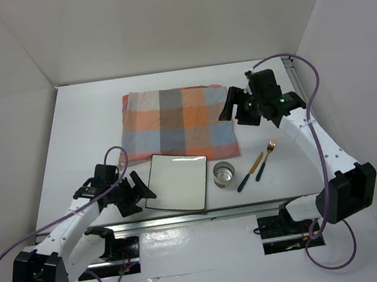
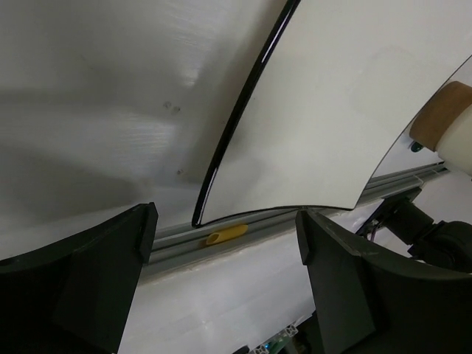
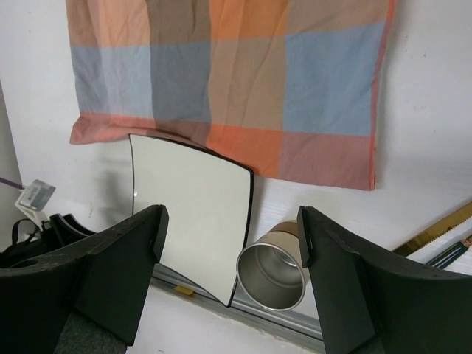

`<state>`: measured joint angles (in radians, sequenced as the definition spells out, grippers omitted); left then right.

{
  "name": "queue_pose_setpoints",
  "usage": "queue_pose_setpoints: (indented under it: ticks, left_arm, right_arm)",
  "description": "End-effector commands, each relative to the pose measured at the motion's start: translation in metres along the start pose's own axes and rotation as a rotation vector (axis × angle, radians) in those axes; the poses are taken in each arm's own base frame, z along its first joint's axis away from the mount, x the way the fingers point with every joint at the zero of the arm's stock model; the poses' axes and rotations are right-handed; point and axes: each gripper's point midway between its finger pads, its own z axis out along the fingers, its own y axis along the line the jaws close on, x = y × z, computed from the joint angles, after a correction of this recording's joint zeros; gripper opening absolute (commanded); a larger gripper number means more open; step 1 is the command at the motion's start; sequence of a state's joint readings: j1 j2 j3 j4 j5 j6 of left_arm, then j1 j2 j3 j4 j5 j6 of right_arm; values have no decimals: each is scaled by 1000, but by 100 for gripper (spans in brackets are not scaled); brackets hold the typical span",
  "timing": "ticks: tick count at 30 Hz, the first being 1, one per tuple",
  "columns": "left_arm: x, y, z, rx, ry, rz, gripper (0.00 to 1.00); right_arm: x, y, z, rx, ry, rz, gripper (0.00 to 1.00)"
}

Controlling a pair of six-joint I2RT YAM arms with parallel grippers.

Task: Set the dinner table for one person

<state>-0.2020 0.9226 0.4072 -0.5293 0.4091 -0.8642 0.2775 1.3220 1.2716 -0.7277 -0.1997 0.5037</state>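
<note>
The white dinner table [image 1: 83,126] holds a square white plate with a black rim [image 1: 177,181] near its front edge. A metal cup [image 1: 224,174] stands just right of the plate. A gold knife [image 1: 250,172] and a gold fork [image 1: 265,160] with dark handles lie right of the cup. My left gripper [image 1: 137,193] is open and empty, just left of the plate [image 2: 324,110]. My right gripper [image 1: 231,110] is open and empty, raised at the right edge of the checked cloth [image 1: 176,124]. The right wrist view shows the plate [image 3: 195,206] and the cup [image 3: 274,271] to its right.
The orange, grey and blue checked cloth [image 3: 228,74] lies flat behind the plate. A metal rail [image 1: 204,215] runs along the table's front edge. White walls enclose the table at the back and on both sides.
</note>
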Motion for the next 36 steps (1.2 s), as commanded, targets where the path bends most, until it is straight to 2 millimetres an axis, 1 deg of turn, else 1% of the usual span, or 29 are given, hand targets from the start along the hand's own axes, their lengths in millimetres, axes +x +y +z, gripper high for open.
queue_pose_setpoints:
  ticks: [1,2,4,5,7,9,11,12,14,15,16,17,18,19,21,26,27,28,29,30,31,32,33,35,36]
  left_arm:
    - [-9,-10,4,60,-47,19,94]
    - [-7,-5,8,51,-38,12,93]
    - [-8,-9,11,82,-40,13,91]
    - [-5,-7,14,88,-32,2,91]
    - [-2,-9,18,119,-20,9,88]
    - [-5,-9,22,134,-34,19,83]
    - [-2,-4,27,128,-29,15,77]
    - [-5,-9,26,153,-40,29,76]
    - [0,-5,29,166,-32,22,72]
    - [-1,-7,29,174,-38,15,69]
    - [0,-6,29,176,-39,8,62]
    - [-1,-8,28,182,-45,12,61]
    - [-1,-8,28,182,-45,12,59]
    - [-4,-9,28,189,-63,19,51]
    - [-5,-11,27,196,-69,24,44]
    - [-5,-12,26,207,-72,64,39]
    - [-3,-9,28,202,-66,60,37]
    - [-6,-15,27,228,-79,75,37]
    - [-3,-15,28,238,-63,76,39]
    - [-6,-18,28,251,-75,85,44]
    - [-3,-17,29,258,-63,86,53]
    - [-4,-20,29,278,-69,98,55]
    - [0,-16,32,272,-51,90,58]
    - [-1,-18,33,285,-50,96,63]
    - [1,-14,35,273,-39,88,65]
  right_arm:
    - [-12,13,-11,-37,-34,-19,83]
    - [-14,14,-11,-42,-42,-21,83]
    - [-13,15,-11,-50,-37,-22,83]
    - [-12,14,-8,-45,-29,-29,83]
    - [-14,15,-8,-49,-37,-31,82]
    - [-16,15,-6,-49,-37,-41,82]
    - [-18,16,-5,-49,-37,-42,82]
    - [-18,16,-5,-49,-38,-51,82]
    - [-19,14,-5,-41,-42,-51,82]
    - [-18,13,-1,-36,-33,-48,82]
    - [-18,13,-1,-36,-33,-48,82]
    - [-21,14,-3,-40,-41,-59,82]
    - [-19,13,0,-35,-32,-57,82]
    - [-19,13,0,-35,-32,-57,82]
    - [-20,14,3,-43,-27,-57,82]
    - [-21,14,5,-42,-26,-66,82]
    - [-23,15,7,-42,-26,-66,82]
    - [-23,15,7,-42,-26,-75,82]
    - [-23,15,7,-42,-26,-76,82]
    - [-23,15,7,-42,-26,-76,82]
    - [-22,14,10,-38,-19,-74,82]
    - [-25,16,8,-42,-26,-75,82]
    - [-25,16,8,-42,-26,-76,82]
    - [-25,16,8,-42,-26,-76,82]
    - [-25,16,8,-42,-26,-76,82]
